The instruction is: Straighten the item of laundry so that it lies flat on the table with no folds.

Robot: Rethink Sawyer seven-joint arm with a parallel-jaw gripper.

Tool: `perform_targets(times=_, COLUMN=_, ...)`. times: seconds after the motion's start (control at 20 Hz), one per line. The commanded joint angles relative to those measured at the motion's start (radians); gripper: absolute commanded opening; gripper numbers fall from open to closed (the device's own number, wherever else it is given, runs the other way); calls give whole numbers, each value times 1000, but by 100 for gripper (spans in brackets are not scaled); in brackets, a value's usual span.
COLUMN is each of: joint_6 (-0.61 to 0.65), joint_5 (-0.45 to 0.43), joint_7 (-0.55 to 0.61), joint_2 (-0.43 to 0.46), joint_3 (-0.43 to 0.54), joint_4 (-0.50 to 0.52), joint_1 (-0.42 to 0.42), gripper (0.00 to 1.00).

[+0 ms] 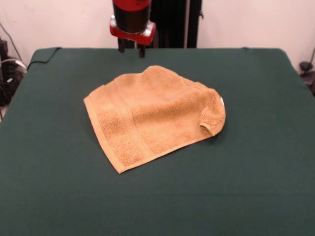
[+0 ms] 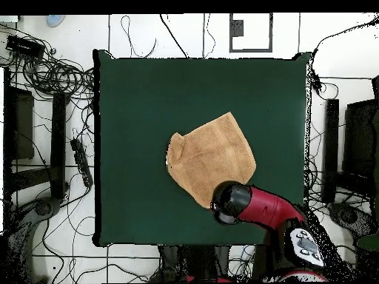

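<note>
Bare green table [image 1: 157, 201] fills the foreground; mid-table lies the orange towel [image 1: 152, 115], rumpled, its right edge curled under and hiding part of the cloth. Behind it hangs the gripper [image 1: 131, 47], fingers slightly apart and empty above the towel's far edge, the arm cut off at the top.

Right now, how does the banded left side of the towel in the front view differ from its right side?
On the towel, the banded side lies flat with a straight hem; the right side is bunched and curled under. The banded side ends in a sharp corner; the right side looks rounded. Both rest on the table.
</note>
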Motion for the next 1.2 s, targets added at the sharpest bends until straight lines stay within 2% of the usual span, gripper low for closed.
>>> perform_targets(times=0.05, joint_6=-37, joint_5=66, joint_7=194, joint_2=48, joint_3=73, joint_4=-117, joint_1=28, gripper=100)
perform_targets(times=0.3, joint_6=11, joint_5=67, joint_7=178, joint_2=41, joint_3=74, joint_4=-139, joint_1=28, gripper=100)
perform_targets(times=1.2, joint_6=-58, joint_5=85, joint_7=174, joint_2=48, joint_3=110, joint_4=-110, joint_1=3, gripper=100)
